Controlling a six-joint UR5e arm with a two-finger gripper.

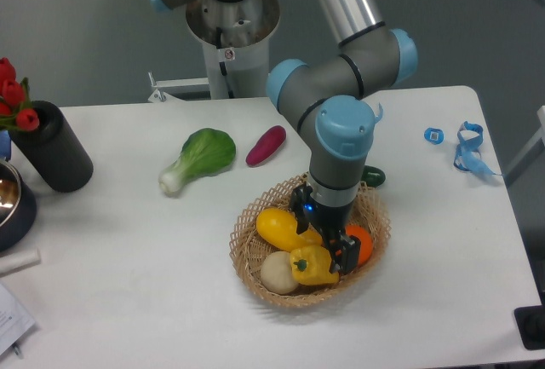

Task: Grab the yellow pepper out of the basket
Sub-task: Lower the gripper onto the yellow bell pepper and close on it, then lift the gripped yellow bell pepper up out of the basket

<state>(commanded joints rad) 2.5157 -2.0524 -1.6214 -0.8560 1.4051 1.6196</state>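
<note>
The yellow pepper (312, 266) lies at the front of the wicker basket (244, 260), lumpy, with its green stem to the left. It sits between a pale round item (277, 273) and the orange (363, 244), with a long smooth yellow fruit (281, 228) behind it. My gripper (327, 234) points down into the basket, just above and behind the pepper. Its jaws stand apart, with one finger (346, 257) by the pepper's right side and the orange. It is open and holds nothing.
A dark green vegetable (372, 175) lies just behind the basket. A bok choy (201, 153) and a purple sweet potato (266, 145) lie to the back left. A black vase (53, 147) with red tulips and a metal bowl (10, 201) stand at the left edge. Blue clips (467, 147) lie at the right.
</note>
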